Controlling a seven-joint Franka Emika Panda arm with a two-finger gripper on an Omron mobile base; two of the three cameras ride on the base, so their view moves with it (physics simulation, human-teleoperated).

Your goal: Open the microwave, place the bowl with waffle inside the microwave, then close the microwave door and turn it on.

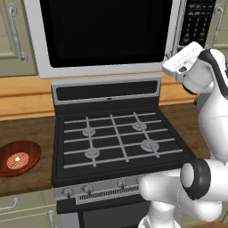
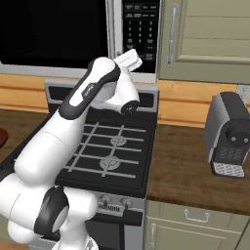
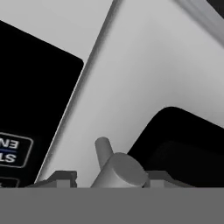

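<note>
The microwave (image 1: 107,67) hangs above the stove, and its door (image 1: 102,31) with the black glass window looks closed. My gripper (image 1: 173,57) is up at the lower end of the vertical silver handle (image 1: 176,26), beside the black keypad (image 1: 198,22). In the hand view the handle's grey end (image 3: 117,168) stands between my two fingertips (image 3: 61,177), which sit apart on either side of it; the gripper (image 3: 110,177) is open. The reddish-brown bowl (image 1: 18,156) rests on the counter left of the stove, holding the small waffle (image 1: 18,160).
The black gas stove (image 1: 116,138) lies directly below my arm. A grey coffee machine (image 2: 229,134) stands on the counter to the right. Beige cabinet doors (image 2: 205,39) flank the microwave.
</note>
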